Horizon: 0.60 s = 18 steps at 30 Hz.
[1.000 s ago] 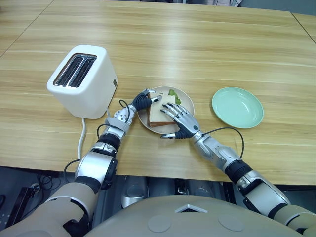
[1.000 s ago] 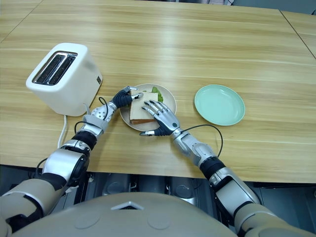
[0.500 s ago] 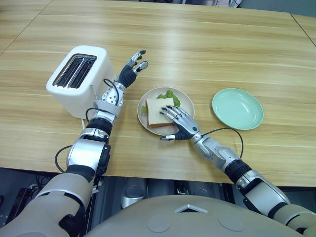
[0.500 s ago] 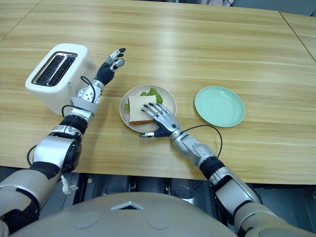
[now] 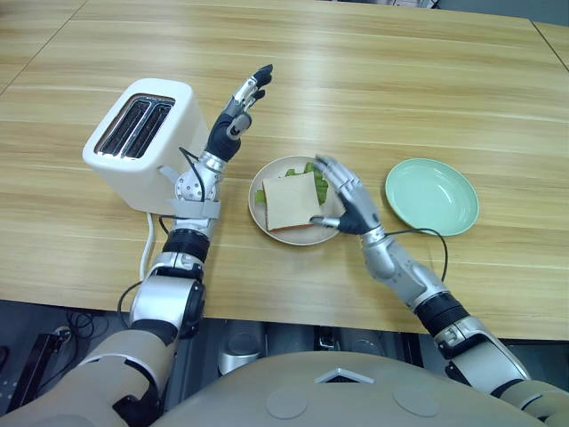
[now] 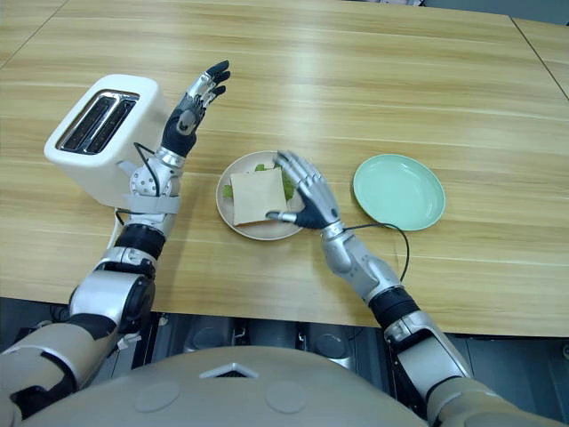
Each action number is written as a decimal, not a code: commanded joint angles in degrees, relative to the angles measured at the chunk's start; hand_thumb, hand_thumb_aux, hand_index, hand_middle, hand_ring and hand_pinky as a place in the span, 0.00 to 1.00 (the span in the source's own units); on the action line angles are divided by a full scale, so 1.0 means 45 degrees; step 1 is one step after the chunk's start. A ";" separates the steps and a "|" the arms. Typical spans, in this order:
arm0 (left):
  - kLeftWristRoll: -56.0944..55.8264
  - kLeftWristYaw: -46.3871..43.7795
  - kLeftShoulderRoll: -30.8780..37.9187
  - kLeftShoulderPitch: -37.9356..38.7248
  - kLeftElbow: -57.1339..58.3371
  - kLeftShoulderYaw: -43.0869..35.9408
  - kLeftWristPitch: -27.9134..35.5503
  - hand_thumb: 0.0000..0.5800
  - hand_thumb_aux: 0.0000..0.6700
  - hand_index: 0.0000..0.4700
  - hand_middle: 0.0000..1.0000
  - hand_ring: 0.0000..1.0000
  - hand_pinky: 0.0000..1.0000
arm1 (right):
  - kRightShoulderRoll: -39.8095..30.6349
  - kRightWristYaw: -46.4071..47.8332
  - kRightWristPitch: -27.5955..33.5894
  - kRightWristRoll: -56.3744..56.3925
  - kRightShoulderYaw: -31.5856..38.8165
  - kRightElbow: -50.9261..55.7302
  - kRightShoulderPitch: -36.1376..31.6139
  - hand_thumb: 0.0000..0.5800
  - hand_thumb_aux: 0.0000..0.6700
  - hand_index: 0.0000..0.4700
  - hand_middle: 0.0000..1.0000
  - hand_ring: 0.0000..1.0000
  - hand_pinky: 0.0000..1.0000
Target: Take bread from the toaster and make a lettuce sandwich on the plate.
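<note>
A white toaster (image 5: 147,142) with two empty slots stands at the left of the wooden table. A beige plate (image 5: 267,222) in front of me holds a sandwich (image 5: 289,200), a bread slice on top with green lettuce (image 5: 308,168) peeking out at its far edge. My left hand (image 5: 238,107) is raised in the air beside the toaster, fingers spread, holding nothing. My right hand (image 5: 345,198) stands open at the sandwich's right side, palm toward the bread, fingers over the plate's right rim.
A light green empty plate (image 5: 431,196) lies to the right of the sandwich plate. The toaster's white cord (image 5: 146,251) runs down to the table's near edge. A thin black cable (image 5: 427,236) loops by my right wrist.
My left hand let go of the sandwich, swung left and rose beside the toaster. My right hand lifted off the bread and shifted to the sandwich's right side.
</note>
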 commanded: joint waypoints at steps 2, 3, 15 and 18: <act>-0.2507 -0.2970 0.0415 0.1535 -0.3428 -0.0782 0.1041 1.00 1.00 0.98 1.00 1.00 1.00 | -0.0222 0.2985 -0.0980 0.3523 -0.0245 -0.1568 0.0684 0.00 0.00 0.00 0.00 0.00 0.00; -0.2950 -0.3671 0.0625 0.1914 -0.4033 -0.0963 0.1348 1.00 1.00 0.98 1.00 1.00 1.00 | -0.0288 0.3759 -0.1053 0.4230 -0.0081 -0.1808 0.0832 0.00 0.00 0.00 0.00 0.00 0.00; -0.1672 -0.8989 0.3776 0.4957 -0.4471 -0.3040 0.1602 1.00 1.00 0.98 1.00 1.00 1.00 | -0.2408 1.1812 -0.0612 0.6824 0.2589 -0.2584 0.2676 1.00 1.00 0.98 1.00 1.00 1.00; -0.0808 -0.8787 0.3628 0.4865 -0.3657 -0.3096 0.1276 1.00 1.00 0.98 1.00 1.00 1.00 | -0.2510 1.2316 -0.0343 0.5822 0.2601 -0.1813 0.2705 1.00 1.00 0.98 1.00 1.00 1.00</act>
